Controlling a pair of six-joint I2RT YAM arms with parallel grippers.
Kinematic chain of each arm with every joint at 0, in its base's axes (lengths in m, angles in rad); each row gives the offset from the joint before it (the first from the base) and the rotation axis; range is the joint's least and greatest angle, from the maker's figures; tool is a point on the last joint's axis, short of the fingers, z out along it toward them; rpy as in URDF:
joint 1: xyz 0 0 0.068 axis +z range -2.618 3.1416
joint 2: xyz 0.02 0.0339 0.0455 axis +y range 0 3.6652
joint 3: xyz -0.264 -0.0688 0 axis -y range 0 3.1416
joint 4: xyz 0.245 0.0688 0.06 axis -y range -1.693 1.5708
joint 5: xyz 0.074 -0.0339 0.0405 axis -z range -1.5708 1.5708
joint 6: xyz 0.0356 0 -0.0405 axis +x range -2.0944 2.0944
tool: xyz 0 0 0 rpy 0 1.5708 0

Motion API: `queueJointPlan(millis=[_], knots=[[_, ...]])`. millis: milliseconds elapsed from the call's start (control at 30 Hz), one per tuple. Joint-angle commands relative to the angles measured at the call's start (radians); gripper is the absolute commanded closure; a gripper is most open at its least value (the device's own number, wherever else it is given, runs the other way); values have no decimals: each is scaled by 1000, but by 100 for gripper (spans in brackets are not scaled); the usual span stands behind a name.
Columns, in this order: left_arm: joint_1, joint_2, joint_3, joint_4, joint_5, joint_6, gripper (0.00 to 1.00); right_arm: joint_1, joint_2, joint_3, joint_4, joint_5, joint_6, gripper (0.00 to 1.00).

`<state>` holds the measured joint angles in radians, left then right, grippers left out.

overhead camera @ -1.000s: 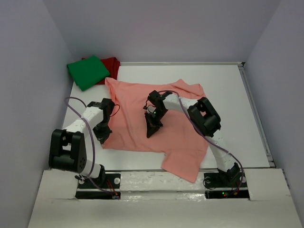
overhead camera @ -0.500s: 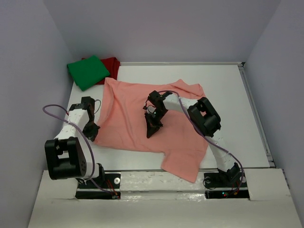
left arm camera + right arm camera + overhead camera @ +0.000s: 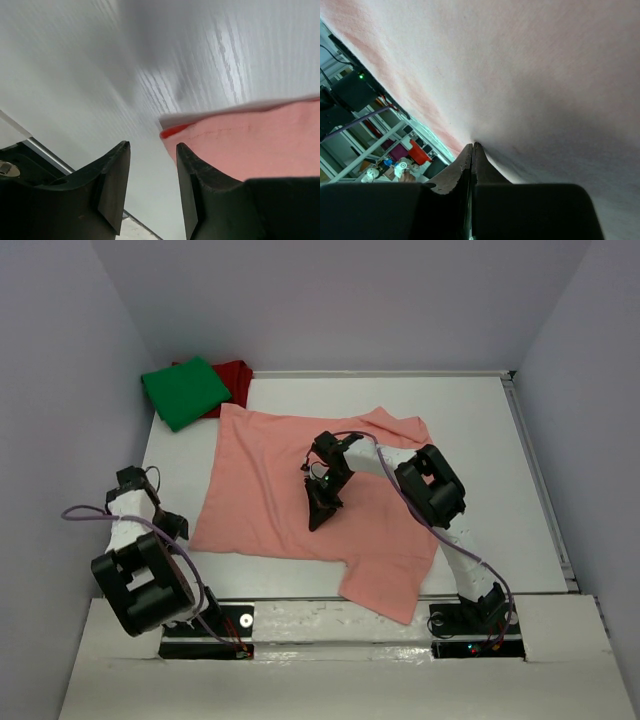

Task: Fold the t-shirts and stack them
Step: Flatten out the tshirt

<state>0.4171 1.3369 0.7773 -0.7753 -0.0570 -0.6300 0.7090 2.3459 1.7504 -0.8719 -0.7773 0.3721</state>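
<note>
The salmon-pink t-shirt (image 3: 290, 490) lies spread flat on the white table (image 3: 490, 450). My right gripper (image 3: 320, 512) is shut, its tips (image 3: 472, 146) pressed down on the middle of the shirt (image 3: 545, 75). My left gripper (image 3: 170, 524) hovers just off the shirt's left edge, open. In the left wrist view its fingers (image 3: 152, 146) stand apart with only bare table between them, and the shirt's corner (image 3: 250, 145) lies just ahead of the gap, by the right finger. The green t-shirt (image 3: 185, 391) sits folded at the back left corner, overlapping the dark red one (image 3: 236, 374).
Grey walls close in the table on the left, back and right. A raised rail (image 3: 540, 480) runs along the table's right edge. The shirt's lower right part (image 3: 385, 585) hangs over the near edge by the right arm's base.
The left gripper dragged the shirt's left edge outward to the left, then opened and let go, ending beside the shirt. The right gripper has not moved.
</note>
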Motion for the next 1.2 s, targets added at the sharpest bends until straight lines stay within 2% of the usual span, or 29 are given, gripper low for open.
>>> queueJointPlan(millis=[0,67,200,367,600,700,833,967,1167], knots=[[107,-103,20,1,94,55,49,12,-4,-25,-39,3,13,100],[104,-151,81,22,146,90,49,12,0,-20,-39,0,14,100],[17,-107,160,109,268,144,52,12,6,-14,-39,-11,11,100],[-96,-55,290,201,301,153,49,12,-28,27,-39,10,1,100],[-106,24,365,401,439,131,46,-28,-103,103,-36,-5,24,100],[-109,83,390,484,468,142,44,-39,-135,136,-39,-2,37,100],[-113,238,416,649,581,142,42,-39,-154,143,-38,-30,45,100],[-127,405,517,720,605,151,43,-39,-172,117,-36,-25,45,100],[-149,573,692,709,635,155,43,-39,-198,72,-19,-17,54,100]])
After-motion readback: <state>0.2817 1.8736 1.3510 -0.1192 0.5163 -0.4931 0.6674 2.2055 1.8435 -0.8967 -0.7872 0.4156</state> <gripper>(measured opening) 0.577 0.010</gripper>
